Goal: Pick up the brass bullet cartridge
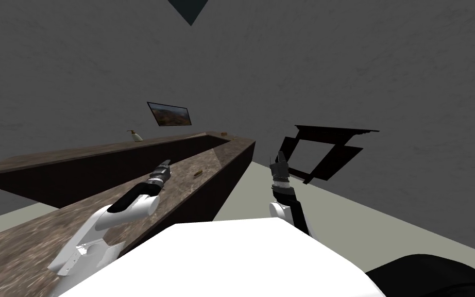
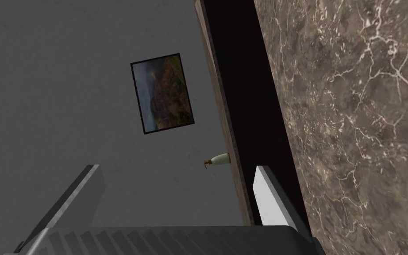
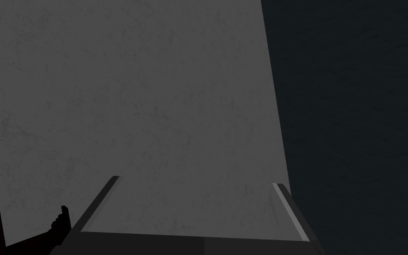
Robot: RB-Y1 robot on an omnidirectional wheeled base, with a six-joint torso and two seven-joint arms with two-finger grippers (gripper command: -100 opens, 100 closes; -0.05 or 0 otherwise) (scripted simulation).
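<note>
My left gripper [image 1: 165, 166] hangs spread and empty just over the counter [image 1: 35, 232]. The cartridge [image 1: 197, 175] lies on its side on the marble near it, slightly ahead and to its right. Its long axis seems to run along the counter, but it is too small to be sure. My right gripper [image 1: 278, 157], also spread, stands farther off, past the counter's edge. A dispenser [image 1: 136, 135] sits well ahead of the left gripper. I judge the path to the cartridge open.
</note>
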